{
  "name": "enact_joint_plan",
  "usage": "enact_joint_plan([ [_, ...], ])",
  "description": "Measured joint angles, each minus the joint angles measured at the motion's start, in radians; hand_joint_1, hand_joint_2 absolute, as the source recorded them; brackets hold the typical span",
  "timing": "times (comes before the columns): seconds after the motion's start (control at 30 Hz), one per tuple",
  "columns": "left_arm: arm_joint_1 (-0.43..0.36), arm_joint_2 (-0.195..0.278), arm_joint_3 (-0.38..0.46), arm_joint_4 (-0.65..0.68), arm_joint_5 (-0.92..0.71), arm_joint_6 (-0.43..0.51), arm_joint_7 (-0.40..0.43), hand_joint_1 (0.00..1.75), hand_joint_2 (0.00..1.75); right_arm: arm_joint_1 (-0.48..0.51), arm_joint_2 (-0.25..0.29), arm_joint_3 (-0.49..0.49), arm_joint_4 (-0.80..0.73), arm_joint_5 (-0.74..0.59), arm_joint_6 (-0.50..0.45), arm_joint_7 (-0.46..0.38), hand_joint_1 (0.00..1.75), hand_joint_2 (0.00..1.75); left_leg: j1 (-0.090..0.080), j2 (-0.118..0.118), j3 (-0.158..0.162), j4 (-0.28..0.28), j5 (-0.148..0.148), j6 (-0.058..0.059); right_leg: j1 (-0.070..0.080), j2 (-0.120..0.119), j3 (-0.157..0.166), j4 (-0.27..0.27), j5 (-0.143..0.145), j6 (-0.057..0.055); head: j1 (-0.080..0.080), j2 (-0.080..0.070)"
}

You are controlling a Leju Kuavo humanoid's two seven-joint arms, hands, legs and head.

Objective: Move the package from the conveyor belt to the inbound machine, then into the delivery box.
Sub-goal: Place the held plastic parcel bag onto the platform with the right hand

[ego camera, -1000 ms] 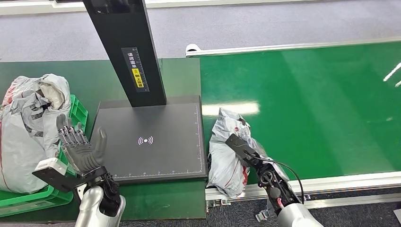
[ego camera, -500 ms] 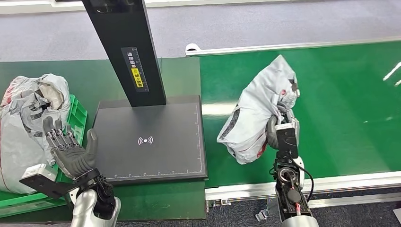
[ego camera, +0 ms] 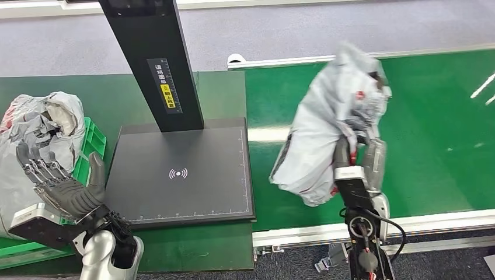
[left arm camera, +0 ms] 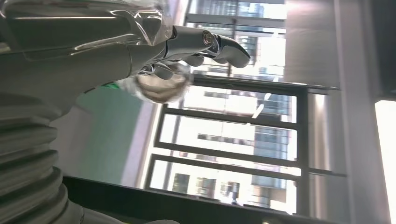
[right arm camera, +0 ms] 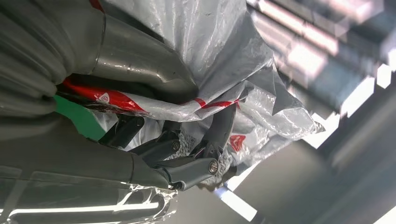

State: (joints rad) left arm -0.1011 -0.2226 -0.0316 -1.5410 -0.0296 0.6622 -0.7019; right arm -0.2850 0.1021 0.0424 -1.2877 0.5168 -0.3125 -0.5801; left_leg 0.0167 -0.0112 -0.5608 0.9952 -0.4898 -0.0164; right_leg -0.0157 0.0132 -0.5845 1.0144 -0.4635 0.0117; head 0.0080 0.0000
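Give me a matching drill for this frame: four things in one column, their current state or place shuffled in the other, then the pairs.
Things:
1. grey package
2. left hand
3. scanner pad
4. green crate

States or places:
A. open, holding nothing, beside the pad
B. bare, under the black post
C. lifted above the green belt, gripped by the right hand
D. at the far left, piled with grey bags

Pairs: 1-C, 2-A, 3-B, 4-D

Bright overhead light; belt glare; package motion-blurred.
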Motion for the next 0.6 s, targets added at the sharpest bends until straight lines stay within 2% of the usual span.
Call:
enact_joint_plan([
  [0.13, -0.016, 0.019, -0.057, -0.023, 0.007, 0.026, 0.000, 0.00, 1.75, -0.125, -0.039, 0.116, 0.141, 0.097, 0.202, 0.121, 1.75, 1.75, 0.000, 0.000, -0.001, 0.000, 0.002, 0.001, 0.000, -0.001, 0.000, 0.000, 0.003, 0.001, 0.000, 0.000],
  [0.27, -0.033, 0.028, -0.084, -0.022, 0.023, 0.020, 0.000, 0.00, 1.75, -0.271, -0.066, 0.247, 0.350, 0.187, 0.337, 0.160, 1.75, 1.75, 0.000, -0.001, -0.001, 0.000, 0.004, 0.002, 0.000, -0.001, 0.000, 0.000, 0.005, 0.002, 0.000, 0.000],
  [0.43, -0.043, 0.033, -0.094, -0.022, 0.034, 0.009, 0.000, 0.00, 1.75, -0.393, -0.073, 0.379, 0.516, 0.223, 0.395, 0.164, 1.75, 1.75, 0.000, -0.002, -0.002, 0.001, 0.004, 0.001, 0.000, -0.001, -0.002, 0.000, 0.005, 0.002, 0.000, 0.000],
  [0.6, -0.044, 0.038, -0.100, -0.022, 0.035, 0.008, 0.000, 0.00, 1.75, -0.440, -0.080, 0.432, 0.591, 0.223, 0.397, 0.165, 1.75, 1.75, 0.000, -0.002, -0.004, 0.001, 0.004, 0.001, 0.000, -0.001, -0.004, 0.000, 0.005, 0.002, 0.000, 0.000],
])
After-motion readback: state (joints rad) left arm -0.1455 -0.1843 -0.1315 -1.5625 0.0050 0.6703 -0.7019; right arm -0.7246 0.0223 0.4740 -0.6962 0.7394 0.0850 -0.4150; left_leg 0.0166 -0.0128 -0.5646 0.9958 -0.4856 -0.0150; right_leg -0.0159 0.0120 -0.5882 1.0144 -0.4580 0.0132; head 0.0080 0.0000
